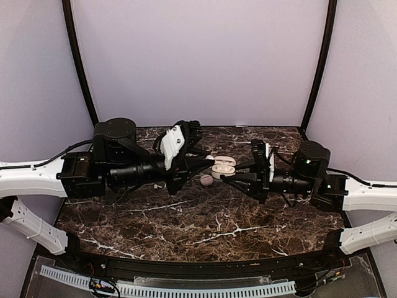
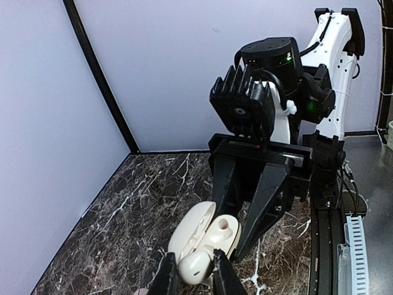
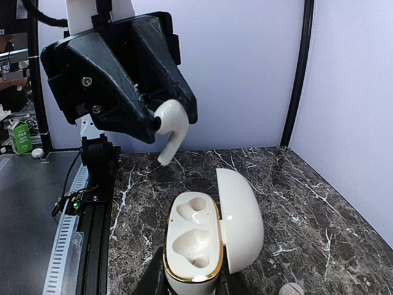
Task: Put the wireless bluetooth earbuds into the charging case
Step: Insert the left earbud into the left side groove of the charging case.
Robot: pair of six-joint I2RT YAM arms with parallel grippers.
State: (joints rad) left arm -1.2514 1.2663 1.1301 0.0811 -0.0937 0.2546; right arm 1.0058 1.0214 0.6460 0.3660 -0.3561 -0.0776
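Note:
The charging case (image 3: 193, 243) is cream with a gold rim. It stands open, its lid (image 3: 241, 215) swung to the back, and both sockets are empty. My right gripper (image 3: 193, 286) is shut on the case's base. My left gripper (image 2: 193, 261) is shut on a white earbud (image 2: 193, 271) and holds it just above and to the left of the case (image 2: 212, 230). In the right wrist view the earbud (image 3: 171, 130) hangs stem down from the left fingers (image 3: 132, 92), above and behind the case. In the top view both grippers meet at the case (image 1: 223, 165) at table centre.
A small pale round object (image 1: 206, 180) lies on the dark marble table (image 1: 205, 223) just in front of the case; it also shows in the right wrist view (image 3: 290, 289). A black rail with a white cable strip (image 1: 186, 287) runs along the near edge. Lilac walls close in the back.

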